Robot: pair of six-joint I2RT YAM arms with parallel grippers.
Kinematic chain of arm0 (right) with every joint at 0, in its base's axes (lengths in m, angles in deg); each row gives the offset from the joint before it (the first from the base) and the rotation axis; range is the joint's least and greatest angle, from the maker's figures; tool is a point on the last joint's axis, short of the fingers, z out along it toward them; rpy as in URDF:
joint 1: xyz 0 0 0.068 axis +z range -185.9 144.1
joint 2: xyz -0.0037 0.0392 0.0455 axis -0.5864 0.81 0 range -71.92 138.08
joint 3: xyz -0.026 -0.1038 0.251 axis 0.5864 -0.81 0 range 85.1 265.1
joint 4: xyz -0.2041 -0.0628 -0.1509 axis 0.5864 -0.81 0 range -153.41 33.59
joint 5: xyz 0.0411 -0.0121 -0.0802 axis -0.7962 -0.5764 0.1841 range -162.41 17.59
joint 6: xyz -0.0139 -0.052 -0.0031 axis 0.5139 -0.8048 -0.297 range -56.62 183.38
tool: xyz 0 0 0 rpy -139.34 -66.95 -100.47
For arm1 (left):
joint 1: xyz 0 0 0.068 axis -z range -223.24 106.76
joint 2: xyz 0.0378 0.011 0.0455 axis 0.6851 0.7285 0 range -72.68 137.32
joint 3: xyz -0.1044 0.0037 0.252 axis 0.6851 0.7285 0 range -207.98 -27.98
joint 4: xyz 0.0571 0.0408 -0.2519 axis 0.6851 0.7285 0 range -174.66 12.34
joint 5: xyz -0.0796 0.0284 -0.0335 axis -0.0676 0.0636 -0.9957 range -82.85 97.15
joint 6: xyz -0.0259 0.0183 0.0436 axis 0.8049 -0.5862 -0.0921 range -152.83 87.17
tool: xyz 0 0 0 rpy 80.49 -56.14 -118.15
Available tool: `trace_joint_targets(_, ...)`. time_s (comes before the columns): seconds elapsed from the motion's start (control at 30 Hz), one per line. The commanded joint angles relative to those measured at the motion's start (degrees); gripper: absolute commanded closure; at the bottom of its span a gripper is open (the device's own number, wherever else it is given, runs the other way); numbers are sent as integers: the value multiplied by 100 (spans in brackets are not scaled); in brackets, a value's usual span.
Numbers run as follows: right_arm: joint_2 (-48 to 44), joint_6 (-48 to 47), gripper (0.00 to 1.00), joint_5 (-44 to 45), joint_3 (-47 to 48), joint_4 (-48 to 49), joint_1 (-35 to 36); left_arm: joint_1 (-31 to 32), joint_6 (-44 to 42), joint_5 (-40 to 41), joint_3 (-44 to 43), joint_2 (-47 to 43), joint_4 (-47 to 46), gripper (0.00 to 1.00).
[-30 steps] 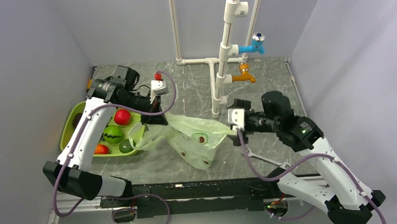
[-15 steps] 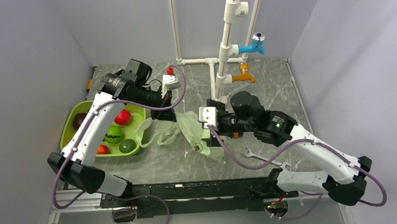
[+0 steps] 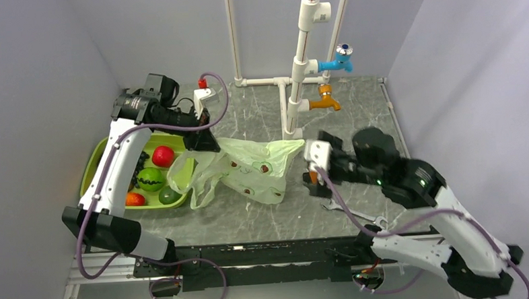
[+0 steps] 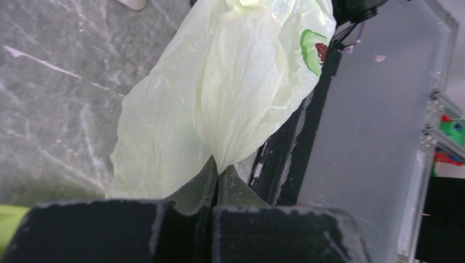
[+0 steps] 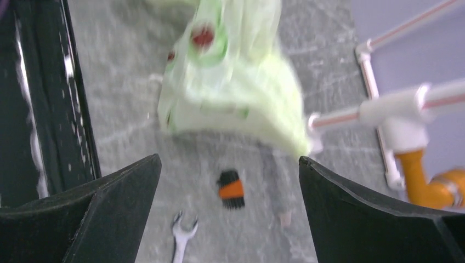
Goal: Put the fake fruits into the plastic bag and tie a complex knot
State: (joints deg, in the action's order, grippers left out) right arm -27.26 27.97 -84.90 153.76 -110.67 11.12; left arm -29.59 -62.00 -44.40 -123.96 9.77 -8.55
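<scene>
The pale green plastic bag [image 3: 249, 169] hangs spread over the table's middle, printed with avocado pictures. My left gripper [image 3: 206, 142] is shut on the bag's upper left edge; in the left wrist view [image 4: 219, 172] the film [image 4: 230, 82] bunches out from between the closed jaws. My right gripper [image 3: 309, 174] is open and empty just right of the bag, off its right corner; the blurred right wrist view [image 5: 227, 164] shows the bag [image 5: 230, 93] ahead. A red fruit [image 3: 162, 156], a green one [image 3: 150, 179], a dark green one [image 3: 168, 195] and an orange one [image 3: 135, 199] sit in the lime tray [image 3: 91, 172].
A small orange-and-black object [image 5: 231, 190] and a wrench [image 3: 349, 212] lie on the table under and beside my right gripper. White pipework [image 3: 291, 101] with a blue tap [image 3: 339, 58] and an orange tap [image 3: 326, 101] stands behind the bag. Grey walls enclose the table.
My right arm swung in to the bag at the centre, then drew back right with open jaws. My left gripper pulled the bag's edge back left, and the bag now hangs spread wider.
</scene>
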Motion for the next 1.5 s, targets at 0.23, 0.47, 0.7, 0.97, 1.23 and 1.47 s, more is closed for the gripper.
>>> trace_joint_targets(0.23, 2257, 153, 1, 447, 894, 2974, 1384, 698, 584, -856, -490, 555, 161, 97)
trace_joint_targets(0.47, 2604, -100, 8, 902, 102, 3856, 1496, 761, 136, -1787, -913, 805, 1008, 90)
trace_joint_targets(0.7, 2254, 664, 100, 628, -311, 3778, 1465, 368, -179, -2356, -951, 455, 913, 24)
trace_joint_targets(0.97, 1190, 2485, 100, 677, -711, 3852, 834, -2381, 2439, -1522, 2186, -2336, -4423, 1)
trace_joint_targets(1.23, 954, 3481, 100, 770, -658, 4017, 65, -2321, 2007, -1278, 3501, -2955, -3414, 0)
trace_joint_targets(1.47, 943, 3751, 100, 885, -636, 4206, -4, -995, 2748, -528, 4307, -3137, -3673, 1)
